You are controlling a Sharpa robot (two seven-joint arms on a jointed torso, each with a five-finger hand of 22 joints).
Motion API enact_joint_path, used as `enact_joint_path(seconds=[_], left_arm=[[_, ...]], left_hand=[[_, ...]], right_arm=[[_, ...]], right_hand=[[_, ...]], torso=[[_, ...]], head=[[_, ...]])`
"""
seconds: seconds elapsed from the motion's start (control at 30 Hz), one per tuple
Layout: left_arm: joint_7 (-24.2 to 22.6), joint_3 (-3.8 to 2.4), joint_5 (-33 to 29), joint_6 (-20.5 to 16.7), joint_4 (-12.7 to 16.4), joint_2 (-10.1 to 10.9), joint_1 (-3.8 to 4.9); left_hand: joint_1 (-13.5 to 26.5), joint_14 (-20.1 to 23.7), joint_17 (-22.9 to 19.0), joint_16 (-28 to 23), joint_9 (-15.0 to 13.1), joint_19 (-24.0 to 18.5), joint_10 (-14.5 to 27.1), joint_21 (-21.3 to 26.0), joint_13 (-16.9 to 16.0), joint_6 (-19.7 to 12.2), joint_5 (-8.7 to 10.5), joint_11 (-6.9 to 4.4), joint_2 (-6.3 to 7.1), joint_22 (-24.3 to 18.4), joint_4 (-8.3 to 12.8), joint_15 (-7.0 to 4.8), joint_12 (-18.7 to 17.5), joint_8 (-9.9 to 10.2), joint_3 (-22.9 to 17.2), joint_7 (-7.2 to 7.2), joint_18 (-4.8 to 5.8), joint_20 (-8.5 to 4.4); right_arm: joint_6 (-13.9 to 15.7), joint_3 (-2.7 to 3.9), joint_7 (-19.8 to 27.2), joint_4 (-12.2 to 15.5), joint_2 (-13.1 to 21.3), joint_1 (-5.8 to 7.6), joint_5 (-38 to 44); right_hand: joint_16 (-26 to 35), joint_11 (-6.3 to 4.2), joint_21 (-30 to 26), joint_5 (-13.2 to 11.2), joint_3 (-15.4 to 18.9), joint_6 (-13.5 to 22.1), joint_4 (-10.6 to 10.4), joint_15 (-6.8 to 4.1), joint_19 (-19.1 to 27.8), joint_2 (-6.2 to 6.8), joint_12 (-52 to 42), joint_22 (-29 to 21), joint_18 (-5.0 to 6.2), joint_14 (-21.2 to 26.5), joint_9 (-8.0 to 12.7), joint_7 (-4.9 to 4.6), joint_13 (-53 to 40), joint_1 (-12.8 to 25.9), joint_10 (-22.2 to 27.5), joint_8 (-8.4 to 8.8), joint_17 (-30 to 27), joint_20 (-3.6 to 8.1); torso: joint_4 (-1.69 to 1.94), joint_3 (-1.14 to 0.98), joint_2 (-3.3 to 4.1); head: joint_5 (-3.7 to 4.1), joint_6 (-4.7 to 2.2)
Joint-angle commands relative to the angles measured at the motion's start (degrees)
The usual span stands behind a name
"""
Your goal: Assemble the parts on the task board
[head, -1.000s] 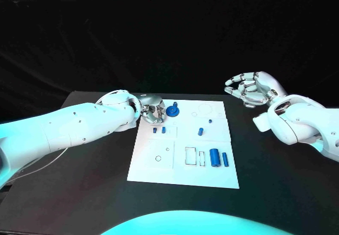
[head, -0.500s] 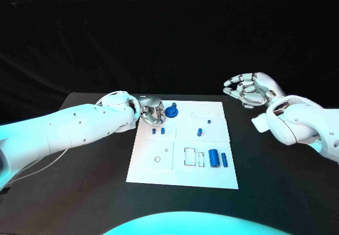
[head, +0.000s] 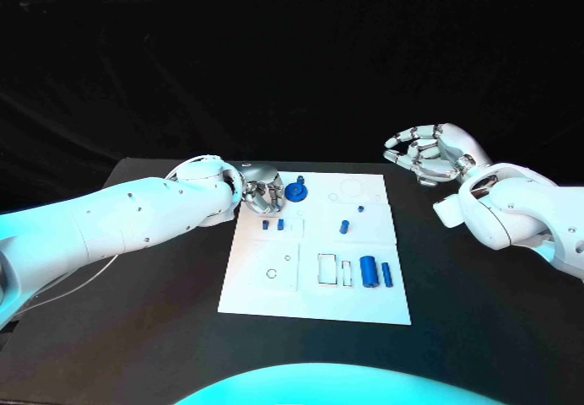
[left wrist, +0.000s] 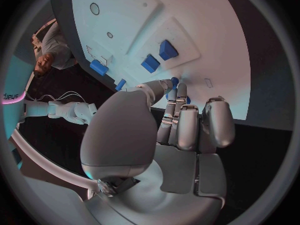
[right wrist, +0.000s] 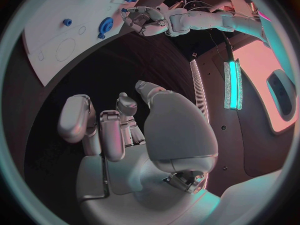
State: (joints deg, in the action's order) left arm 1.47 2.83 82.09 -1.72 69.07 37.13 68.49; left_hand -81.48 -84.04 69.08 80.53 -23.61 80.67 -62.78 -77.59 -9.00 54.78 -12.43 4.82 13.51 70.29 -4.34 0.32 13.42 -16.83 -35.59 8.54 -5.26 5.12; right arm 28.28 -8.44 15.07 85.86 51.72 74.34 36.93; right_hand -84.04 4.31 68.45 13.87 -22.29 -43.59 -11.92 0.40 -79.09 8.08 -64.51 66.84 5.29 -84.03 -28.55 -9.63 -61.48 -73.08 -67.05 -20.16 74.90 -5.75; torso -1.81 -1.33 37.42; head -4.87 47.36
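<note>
- Task board [head: 319, 291]: white plate lying flat at the middle of the frame on the black worktop [head: 146, 337]
- Blue gear-like part [head: 298, 195] near the board's upper left corner, just beside the left hand's fingertips; cannot tell whether touched or pinched
- Two small blue blocks [head: 274, 225] below it, one short blue peg [head: 346, 226] at centre, two blue cylinders [head: 376, 272] lying flat lower right
- Left hand [head: 259, 191] at the board's upper left edge, fingers curled toward the gear; grip not clear
- Right hand [head: 429, 153] raised at upper right, well off the board, fingers curled in, holding nothing
</note>
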Motion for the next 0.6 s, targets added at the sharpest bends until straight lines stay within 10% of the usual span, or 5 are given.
enact_joint_path(seconds=[0.03,0.6], left_arm=[[0.30,0.15,0.27,1.26,-0.17,-0.19,-0.03],[0.03,0.41,0.21,0.65,-0.33,-0.03,-0.04]], left_hand=[[0.76,-0.15,-0.12,-0.01,0.13,-0.28,0.26,0.32,0.12,-0.69,0.21,0.31,-0.08,-0.07,0.13,0.22,-0.49,0.58,-0.31,-0.01,0.76,0.29],[1.52,0.19,-0.89,-0.18,0.90,-0.73,1.73,0.72,0.71,-2.78,0.22,0.87,0.53,-0.61,0.21,0.67,-2.68,2.57,-0.67,0.09,0.63,0.69]], right_arm=[[-0.38,0.01,0.41,0.12,-0.03,-0.03,0.63],[-0.36,0.01,0.38,0.15,0.01,-0.03,0.63]], right_hand=[[0.18,0.17,-0.17,-0.06,0.04,0.29,-0.26,-0.39,0.13,-0.27,-0.32,0.07,0.32,-2.55,0.07,0.09,0.00,-0.31,-0.38,-0.27,2.28,-0.08],[0.18,0.17,-0.17,-0.06,0.04,0.29,-0.26,-0.39,0.13,-0.27,-0.32,0.07,0.32,-2.55,0.07,0.09,0.00,-0.31,-0.38,-0.27,2.28,-0.08]], torso=[[0.00,0.08,0.06],[0.04,0.07,0.03]], head=[[0.02,-0.01],[0.21,0.22]])
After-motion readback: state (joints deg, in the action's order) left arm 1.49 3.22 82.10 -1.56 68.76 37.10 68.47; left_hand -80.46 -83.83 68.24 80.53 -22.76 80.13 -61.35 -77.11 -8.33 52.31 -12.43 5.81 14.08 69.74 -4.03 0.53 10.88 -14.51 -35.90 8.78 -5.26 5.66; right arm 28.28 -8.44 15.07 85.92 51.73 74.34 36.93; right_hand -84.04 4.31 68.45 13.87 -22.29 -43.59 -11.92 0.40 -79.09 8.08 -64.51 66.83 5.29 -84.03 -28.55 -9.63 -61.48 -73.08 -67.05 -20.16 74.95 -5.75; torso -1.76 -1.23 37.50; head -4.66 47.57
